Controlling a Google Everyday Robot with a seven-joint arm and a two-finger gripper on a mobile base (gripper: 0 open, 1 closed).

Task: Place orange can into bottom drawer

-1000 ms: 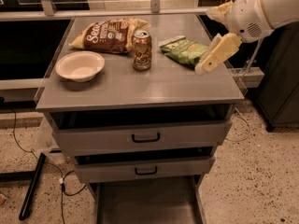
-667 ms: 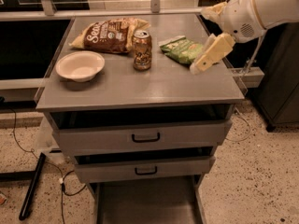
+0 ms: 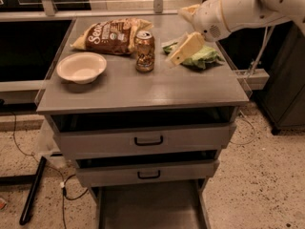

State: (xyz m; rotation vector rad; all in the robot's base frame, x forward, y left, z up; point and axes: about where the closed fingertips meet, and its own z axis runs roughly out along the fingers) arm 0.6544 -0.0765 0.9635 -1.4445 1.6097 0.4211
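One orange can [image 3: 144, 50], parted jaws near

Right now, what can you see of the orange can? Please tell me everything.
The orange can is small, orange-brown metal with a mottled gold pattern and a silver top. It stands upright on the grey cabinet top, just before the brown chip bag, apart from the bowl. Nothing grips it; the pincer hovers beside it, not touching.

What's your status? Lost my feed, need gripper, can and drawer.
Gripper over the green bag, right of the orange can, apart from it. Orange can upright on cabinet top. Bottom drawer open. Nothing between gripper and can.
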